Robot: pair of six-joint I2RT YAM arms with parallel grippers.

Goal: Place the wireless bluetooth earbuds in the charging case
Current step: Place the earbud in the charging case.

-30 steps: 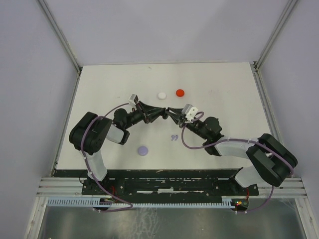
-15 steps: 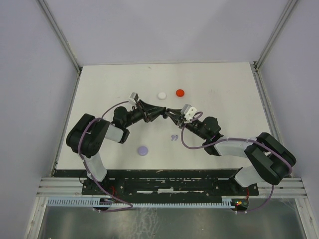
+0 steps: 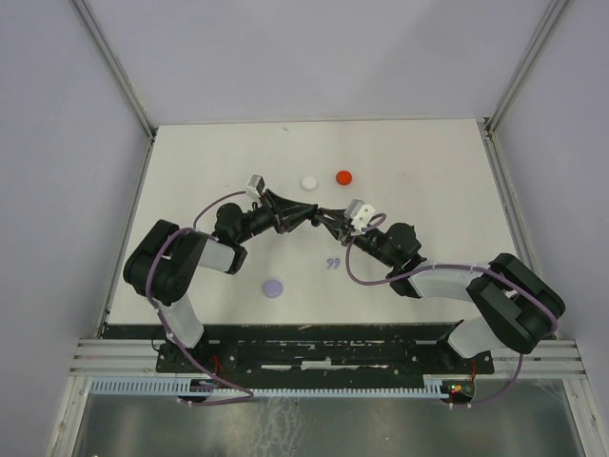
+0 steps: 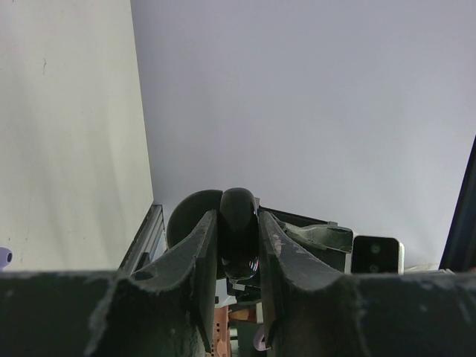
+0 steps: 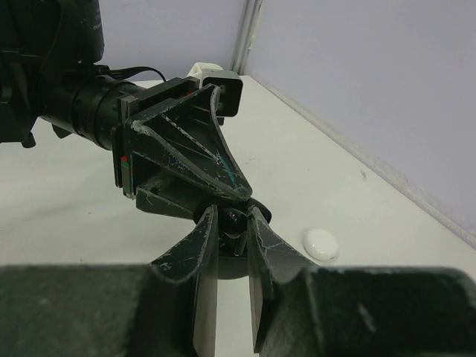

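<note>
My two grippers meet tip to tip above the middle of the table. The left gripper [image 3: 311, 217] is shut on a glossy black rounded charging case [image 4: 238, 227], gripped by its edges between the fingers. The right gripper [image 3: 325, 214] is shut on a tiny black earbud [image 5: 236, 223], held right at the black case [image 5: 260, 210] in front of the left gripper's fingers [image 5: 195, 152]. A pair of lavender earbuds [image 3: 333, 264] lies loose on the table just nearer than the grippers.
A white disc [image 3: 309, 182] and a red disc [image 3: 343, 177] lie beyond the grippers; the white disc [image 5: 320, 244] also shows in the right wrist view. A lavender disc [image 3: 273, 287] lies near the left arm. Walls enclose the white table [image 3: 428, 190].
Both grippers have stayed almost in place, still tip to tip. The left arm's elbow has shifted a little to the left. Both grips are unchanged.
</note>
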